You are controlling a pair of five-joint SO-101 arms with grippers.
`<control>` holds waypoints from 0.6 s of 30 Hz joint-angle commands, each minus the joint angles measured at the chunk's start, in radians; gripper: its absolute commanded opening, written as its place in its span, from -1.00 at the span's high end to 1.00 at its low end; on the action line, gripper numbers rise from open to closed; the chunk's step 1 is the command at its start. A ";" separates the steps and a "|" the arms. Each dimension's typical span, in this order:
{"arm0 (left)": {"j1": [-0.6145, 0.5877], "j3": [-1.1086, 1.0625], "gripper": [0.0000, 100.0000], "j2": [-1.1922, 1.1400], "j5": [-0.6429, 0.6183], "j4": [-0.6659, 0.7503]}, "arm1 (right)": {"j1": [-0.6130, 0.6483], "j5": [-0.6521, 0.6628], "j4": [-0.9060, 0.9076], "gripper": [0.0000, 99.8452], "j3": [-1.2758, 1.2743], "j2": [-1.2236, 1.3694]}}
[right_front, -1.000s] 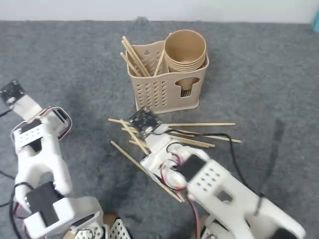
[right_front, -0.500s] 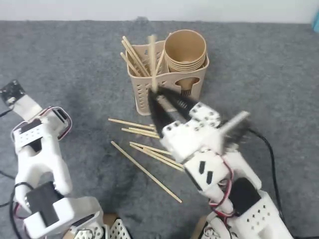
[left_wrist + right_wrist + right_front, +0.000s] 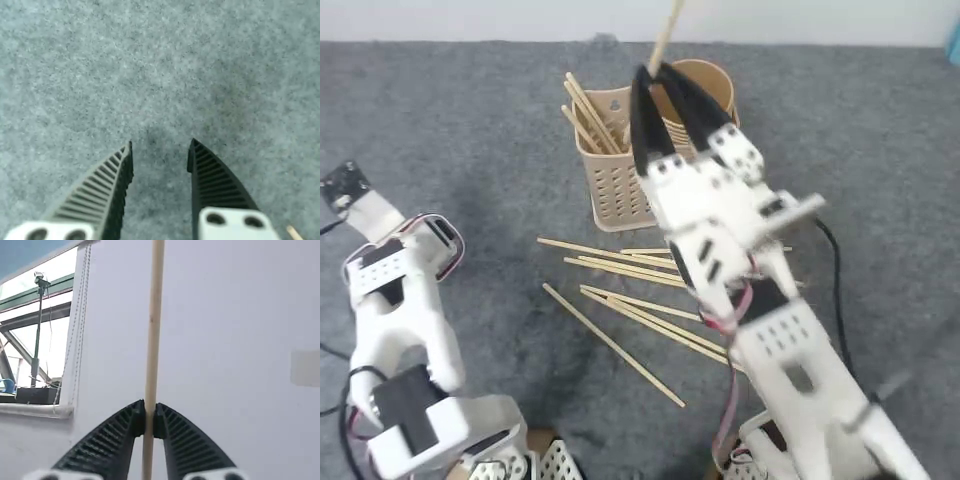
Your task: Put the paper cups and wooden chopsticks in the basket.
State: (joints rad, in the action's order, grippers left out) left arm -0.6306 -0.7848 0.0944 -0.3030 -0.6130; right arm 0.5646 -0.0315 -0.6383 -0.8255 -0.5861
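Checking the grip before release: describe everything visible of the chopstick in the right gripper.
The chopstick is a thin, straight, pale wooden stick. The right gripper is shut on it, pinching it between its black fingertips, with a long stretch sticking out beyond them. In the high view it is held over the basket, touching nothing else visible.

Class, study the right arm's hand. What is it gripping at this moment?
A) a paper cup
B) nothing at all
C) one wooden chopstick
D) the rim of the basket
C: in the right wrist view the right hand is shut on a single wooden chopstick, which runs straight through between its fingertips.
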 commanded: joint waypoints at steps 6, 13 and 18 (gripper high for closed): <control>0.000 0.039 0.66 0.006 -0.009 -0.005 | -0.016 0.066 -0.111 0.98 0.164 0.352; 0.000 0.039 0.66 0.006 -0.009 -0.005 | -0.028 0.210 -0.110 0.83 0.161 0.426; -0.002 0.039 0.66 0.006 -0.009 -0.005 | -0.033 0.210 0.019 0.43 0.170 0.387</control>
State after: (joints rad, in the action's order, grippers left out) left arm -0.6306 -0.7848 0.0944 -0.3030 -0.6130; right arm 0.5585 0.1634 -0.6874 -0.7258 -0.1488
